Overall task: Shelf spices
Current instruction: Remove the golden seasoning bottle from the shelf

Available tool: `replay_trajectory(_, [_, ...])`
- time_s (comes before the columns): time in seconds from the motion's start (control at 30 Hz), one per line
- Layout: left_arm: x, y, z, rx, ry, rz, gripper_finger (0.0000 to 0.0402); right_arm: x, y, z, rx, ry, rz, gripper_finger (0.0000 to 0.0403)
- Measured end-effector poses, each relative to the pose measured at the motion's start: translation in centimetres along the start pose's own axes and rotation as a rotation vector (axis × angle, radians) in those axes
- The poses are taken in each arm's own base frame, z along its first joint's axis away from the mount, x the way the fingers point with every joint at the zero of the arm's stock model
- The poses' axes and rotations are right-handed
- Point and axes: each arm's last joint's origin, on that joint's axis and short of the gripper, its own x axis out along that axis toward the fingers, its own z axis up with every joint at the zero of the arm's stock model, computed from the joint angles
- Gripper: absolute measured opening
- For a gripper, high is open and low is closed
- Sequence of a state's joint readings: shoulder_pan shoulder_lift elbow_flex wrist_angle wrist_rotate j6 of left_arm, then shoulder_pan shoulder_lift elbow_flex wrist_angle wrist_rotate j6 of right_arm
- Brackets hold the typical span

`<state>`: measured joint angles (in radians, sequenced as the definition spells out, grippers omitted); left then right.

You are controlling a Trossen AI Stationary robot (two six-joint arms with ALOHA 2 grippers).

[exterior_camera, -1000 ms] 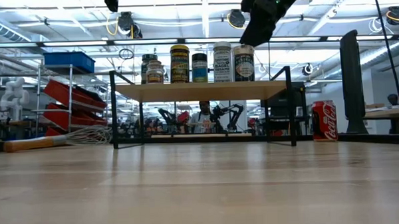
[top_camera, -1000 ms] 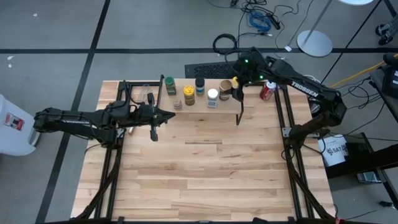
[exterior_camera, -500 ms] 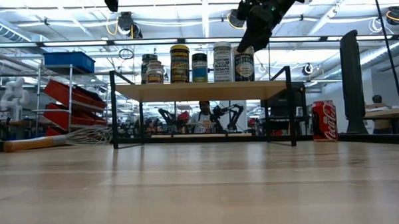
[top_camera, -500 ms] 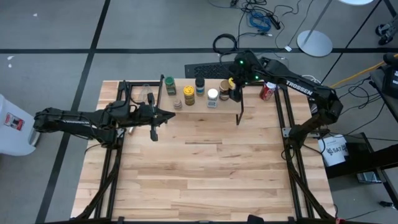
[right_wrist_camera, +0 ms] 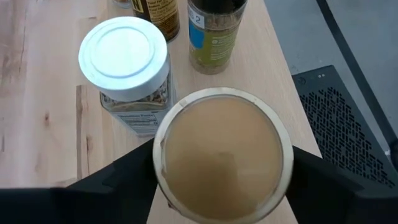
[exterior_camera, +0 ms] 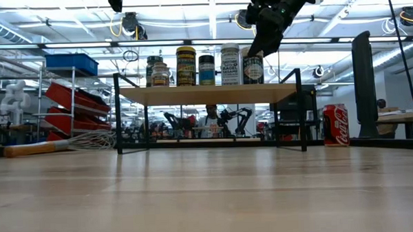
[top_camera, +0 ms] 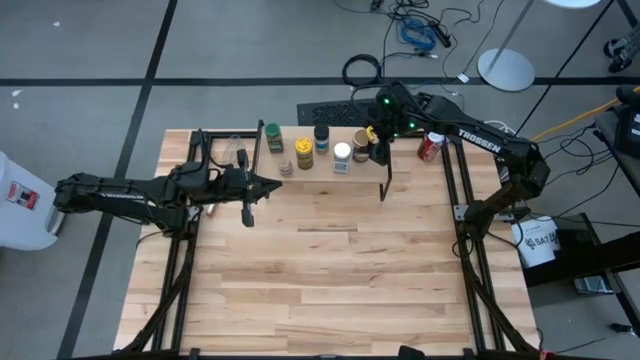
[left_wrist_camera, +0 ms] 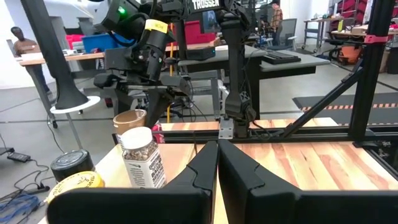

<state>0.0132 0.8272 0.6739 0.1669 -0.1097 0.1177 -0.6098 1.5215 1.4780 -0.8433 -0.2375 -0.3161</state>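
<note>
Your right gripper (right_wrist_camera: 221, 186) sits spread around the tan-lid jar (right_wrist_camera: 222, 154) beside the white-lid jar (right_wrist_camera: 124, 53). It is probably light, hard and smooth, so squeeze its sides gently.

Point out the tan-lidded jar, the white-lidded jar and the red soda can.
tan-lidded jar (right_wrist_camera: 222, 154): right wrist view, centre of its lid.
white-lidded jar (right_wrist_camera: 123, 51): right wrist view, centre of its lid.
red soda can (exterior_camera: 335, 125): low view, middle of its side.

Six spice jars (top_camera: 342, 153), one shelf (exterior_camera: 206, 95)
</note>
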Motion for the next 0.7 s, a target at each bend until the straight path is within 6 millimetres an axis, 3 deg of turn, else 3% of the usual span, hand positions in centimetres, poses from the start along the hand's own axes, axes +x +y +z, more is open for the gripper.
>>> replay_trajectory(0.47, [0.0,0.0,0.0,0.000,-0.001,0.000,0.0022,-0.1,0.1,-0.2,0.004,0.014,0.006,0.0267])
replay_trajectory(0.7, [0.0,0.0,0.0,0.000,0.000,0.000,0.0022,-1.8,0.6,-0.4,0.016,0.003,-0.004,0.0270])
